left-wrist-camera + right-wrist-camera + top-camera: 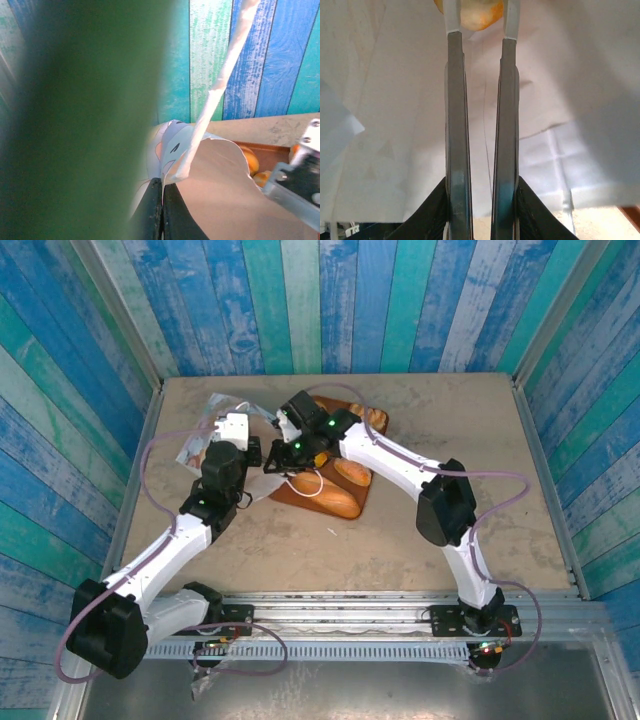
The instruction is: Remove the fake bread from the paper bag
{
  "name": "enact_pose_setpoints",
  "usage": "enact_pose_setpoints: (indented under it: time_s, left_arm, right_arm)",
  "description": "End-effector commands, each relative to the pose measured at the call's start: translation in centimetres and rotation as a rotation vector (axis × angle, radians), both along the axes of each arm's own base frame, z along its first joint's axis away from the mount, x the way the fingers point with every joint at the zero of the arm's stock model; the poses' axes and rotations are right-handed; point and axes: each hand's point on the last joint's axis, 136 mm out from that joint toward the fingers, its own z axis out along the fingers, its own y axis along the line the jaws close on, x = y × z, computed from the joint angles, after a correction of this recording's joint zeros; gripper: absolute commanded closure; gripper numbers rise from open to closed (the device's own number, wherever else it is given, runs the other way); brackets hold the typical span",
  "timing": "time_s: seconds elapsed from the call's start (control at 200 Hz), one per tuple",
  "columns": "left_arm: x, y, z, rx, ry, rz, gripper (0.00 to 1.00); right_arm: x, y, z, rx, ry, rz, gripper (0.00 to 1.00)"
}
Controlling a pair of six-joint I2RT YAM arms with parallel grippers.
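From above, two arms bent inward to meet at upper centre, where one paper bag (205,430) sat left of a brown tray (284,494) bearing several breads (335,500). The left wrist view showed the left gripper (161,195) pinched shut on the bag's rim at lower centre. In the right wrist view the right gripper (480,22) held metal tongs reaching into the bag toward one orange roll (470,12) at the top edge.

The paper bag (395,100) was white inside; the fake bread (472,15) golden-orange; the tray (288,496) brown; plank walls (300,300) streaked blue and teal.
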Motion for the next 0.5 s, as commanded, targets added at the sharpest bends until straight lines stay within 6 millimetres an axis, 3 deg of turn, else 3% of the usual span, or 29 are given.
enact_pose_setpoints:
  time_s: [0.0,0.496]
  left_arm:
    - [0.3,0.8,1.7,-0.019,-0.042,0.059,1.00]
    - [0.9,2.0,1.9,0.019,-0.017,0.139,1.00]
  right_arm:
    - [-0.4,-0.7,3.3,0.024,-0.086,0.017,0.99]
    - [-3.6,-5.4,6.2,-0.048,-0.129,0.045,0.99]
